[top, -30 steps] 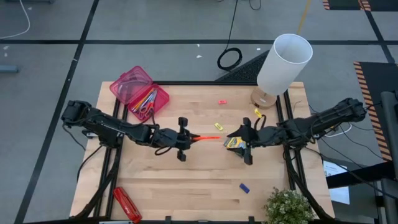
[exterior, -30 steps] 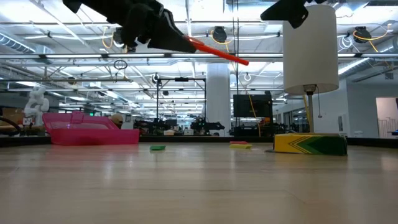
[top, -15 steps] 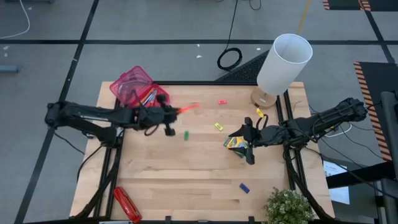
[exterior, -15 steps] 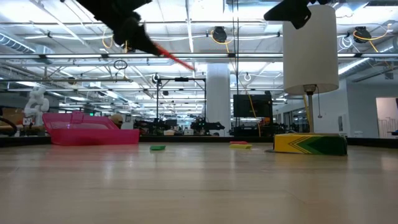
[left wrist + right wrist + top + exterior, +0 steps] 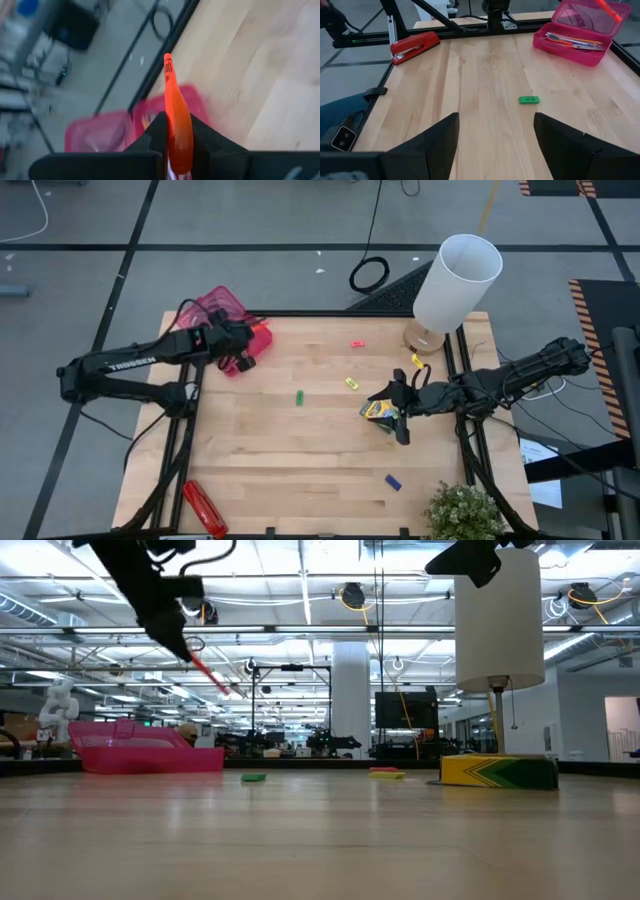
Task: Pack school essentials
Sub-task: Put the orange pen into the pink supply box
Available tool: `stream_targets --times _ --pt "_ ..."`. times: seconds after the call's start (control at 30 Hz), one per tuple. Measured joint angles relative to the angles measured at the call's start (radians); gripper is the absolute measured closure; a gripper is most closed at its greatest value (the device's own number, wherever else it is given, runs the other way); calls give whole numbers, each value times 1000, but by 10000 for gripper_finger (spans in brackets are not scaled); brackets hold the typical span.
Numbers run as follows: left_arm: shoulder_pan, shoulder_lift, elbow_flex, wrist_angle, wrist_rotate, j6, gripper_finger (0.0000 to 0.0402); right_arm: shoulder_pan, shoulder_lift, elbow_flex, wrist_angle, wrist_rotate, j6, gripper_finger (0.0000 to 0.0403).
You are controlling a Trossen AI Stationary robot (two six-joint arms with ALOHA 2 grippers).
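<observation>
The packing is looking partly done. Near the 6 o'clock edge of the worktop (image 5: 300,480), one blue eraser (image 5: 393,482) is waiting. The right gripper (image 5: 398,412) is hanging partly open over the one crayon box (image 5: 377,411). Farther off, one green, two yellow and one pink eraser are lying loose. At 10 o'clock, the left gripper (image 5: 243,353) is pinching one orange marker (image 5: 176,120) over the pink case (image 5: 580,37), which is already holding pencils.
</observation>
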Motion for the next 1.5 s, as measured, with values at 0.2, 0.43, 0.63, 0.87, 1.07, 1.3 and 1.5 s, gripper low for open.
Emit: stream_targets --times 0.2,0.43,0.63,0.87,1.07,1.3,1.5 --pt "105 5 0 -70 20 -58 355 0 0 0 3 0 0 154" --pt "216 5 0 -112 43 -81 363 0 0 0 3 0 0 154" --pt "308 4 -29 -125 127 -106 354 0 0 0 3 0 0 154" --pt "373 5 -122 -78 140 -129 352 0 0 0 3 0 0 154" --pt "404 11 -141 9 172 -145 351 -1 0 0 7 3 -9 154" --pt "426 78 -142 25 205 -143 351 -1 0 0 13 4 -15 154" --pt "426 157 -142 28 199 -146 351 -1 0 0 12 4 -15 154"
